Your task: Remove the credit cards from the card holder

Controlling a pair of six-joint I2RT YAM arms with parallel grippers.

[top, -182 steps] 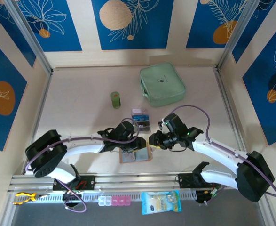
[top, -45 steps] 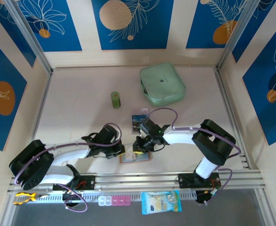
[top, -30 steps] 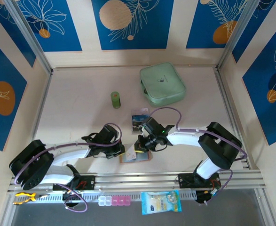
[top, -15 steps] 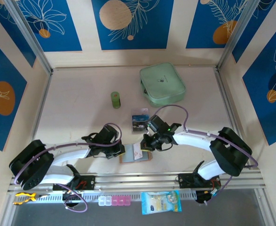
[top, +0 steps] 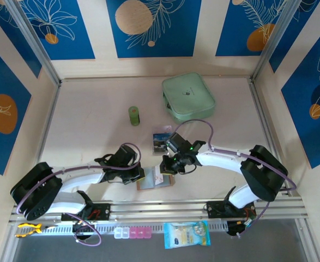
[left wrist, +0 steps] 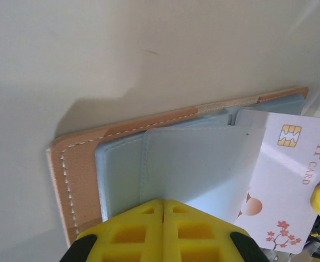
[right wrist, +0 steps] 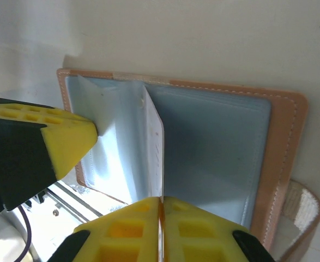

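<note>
On the tan leather card holder [right wrist: 214, 142], my closed left gripper [left wrist: 162, 207] rested; my right gripper [right wrist: 161, 204] pinched a pale plastic card [left wrist: 282, 174] half out; loose cards [top: 161, 137] lay beyond.

**Around the edges of the tabletop**

We see a mint-green zip case [top: 187, 98] lying flat at the back of the pale tabletop [top: 89, 125]. A small green cylinder [top: 134, 115] stands upright to its left, well apart from it. Past the near edge we make out a yellow tool [top: 28, 228] at the left, a row of pink and clear pill boxes [top: 132, 233], and a blue packet [top: 186, 234] just right of them. Blue wall panels [top: 149, 27] with orange circles surround the scene.
</note>
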